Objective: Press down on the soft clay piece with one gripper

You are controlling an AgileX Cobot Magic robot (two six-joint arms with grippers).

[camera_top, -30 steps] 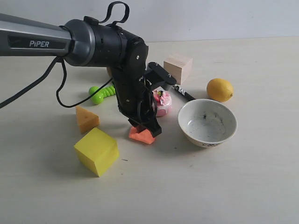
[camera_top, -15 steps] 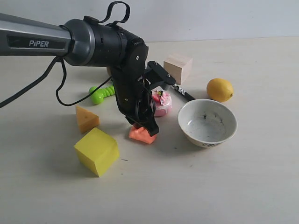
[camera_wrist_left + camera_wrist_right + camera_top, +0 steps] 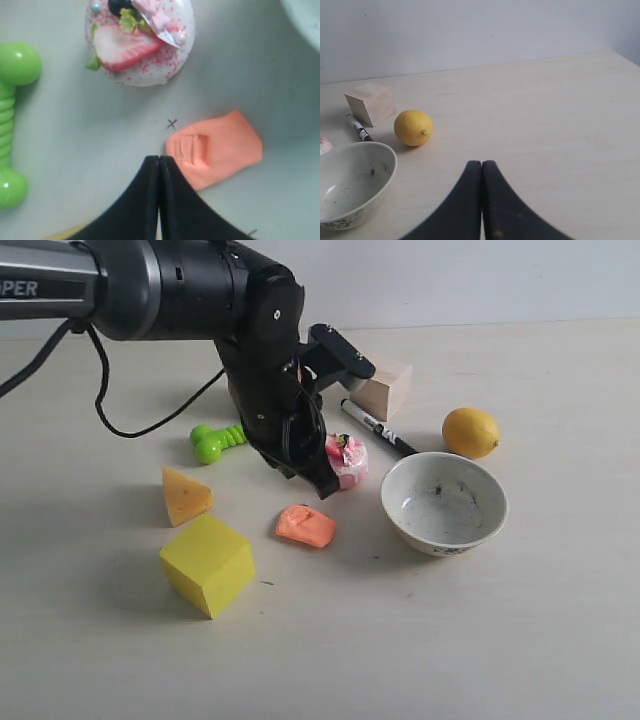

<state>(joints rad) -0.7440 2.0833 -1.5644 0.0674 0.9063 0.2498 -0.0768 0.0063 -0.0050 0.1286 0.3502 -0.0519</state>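
Tabletop [image 3: 500,640]: pale, matte, carrying all items.

Left arm [image 3: 180,290]: grey and black, reaching in from the left of the exterior view and bending down over the middle of the layout. Left hand [image 3: 322,485]: both fingers pressed together with no gap, nothing between them. Its tip hangs clear of the tabletop, just above and behind the soft clay piece, not touching it.

Right hand [image 3: 481,170]: fingers together, holding nothing, over bare tabletop. It does not show in the exterior view.

Bowl [image 3: 443,502]: white, upright, with dark specks inside, to the right of the clay.

Yellow cube [image 3: 207,563]: front left, well apart from the clay.

Wooden block [image 3: 383,388]: at the back, partly hidden by the left arm.

Lemon [image 3: 470,432]: behind the bowl, near its far rim.

Cheese wedge [image 3: 185,495]: just behind the yellow cube.

Strawberry cake [image 3: 348,460]: pink and white, just beside the left hand's tip, behind the clay.

Green toy [image 3: 218,440]: dumbbell-shaped, lying flat behind the cheese wedge.

Marker [image 3: 380,430]: lying flat between the wooden block and the bowl.

Soft clay piece [image 3: 306,526]: flat orange slab lying on the tabletop between the yellow cube and the bowl, in front of the cake. The left wrist view shows a shallow rectangular dent [image 3: 194,149] in its upper face — on the side nearest the fingertips.
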